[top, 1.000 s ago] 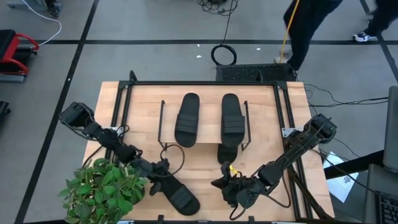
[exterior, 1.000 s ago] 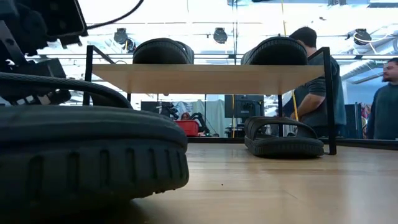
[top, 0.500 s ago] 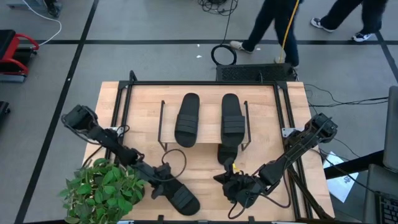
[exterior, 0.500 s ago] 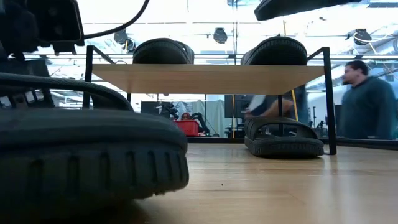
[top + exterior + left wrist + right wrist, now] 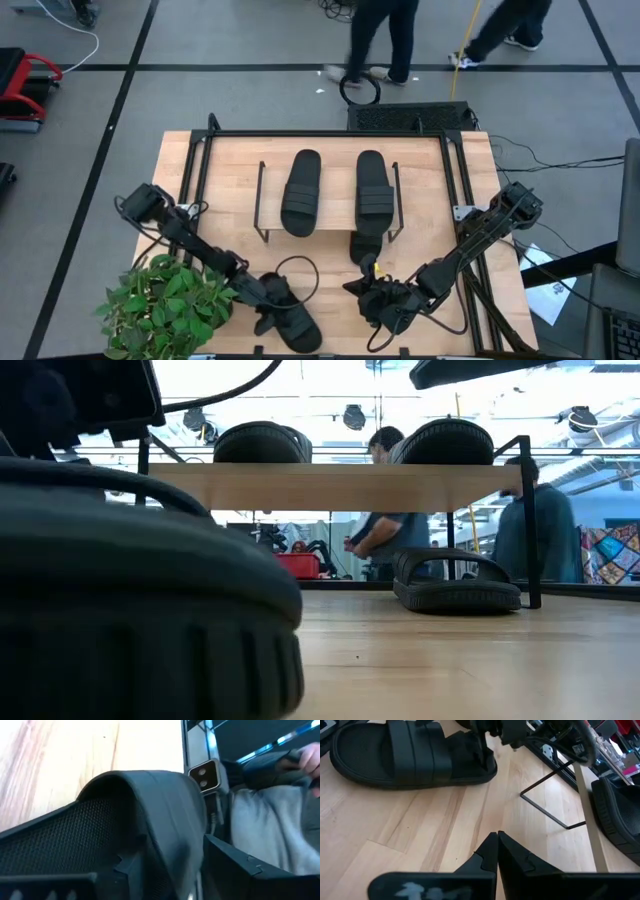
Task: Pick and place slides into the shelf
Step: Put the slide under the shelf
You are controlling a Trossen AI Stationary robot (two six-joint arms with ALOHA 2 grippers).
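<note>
Two black slides [image 5: 300, 190] [image 5: 370, 185] lie sole-down on the shelf's wooden top board [image 5: 330, 205]. A third slide [image 5: 365, 245] rests on the table under the board, also visible in the low view [image 5: 455, 580]. The fourth slide [image 5: 295, 325] sits by the near edge and fills the low view's left [image 5: 140, 590]. My left gripper [image 5: 272, 300] is on this slide. My right gripper [image 5: 385, 300] hovers shut [image 5: 497, 845] over bare table to the slide's right, touching nothing. My left gripper is on the fourth slide at its ribbed strap [image 5: 150, 795], reaching in from the table's left and slanting down. One finger [image 5: 50, 887] lies over the footbed and the other [image 5: 240, 870] outside the slide's edge. The strap hides the exact contact.
A potted green plant [image 5: 165, 305] stands at the near left corner beside my left arm. A black metal frame [image 5: 320, 133] rings the table. The shelf's thin legs [image 5: 545, 802] stand on the table between the grippers and the far side. People walk beyond the far edge.
My left arm has reached toward the near edge and the right, along the fourth slide, and now stands over its strap. The slide has shifted slightly toward the near edge and looms larger in the low view. My right gripper has kept still. People behind the table have walked across.
</note>
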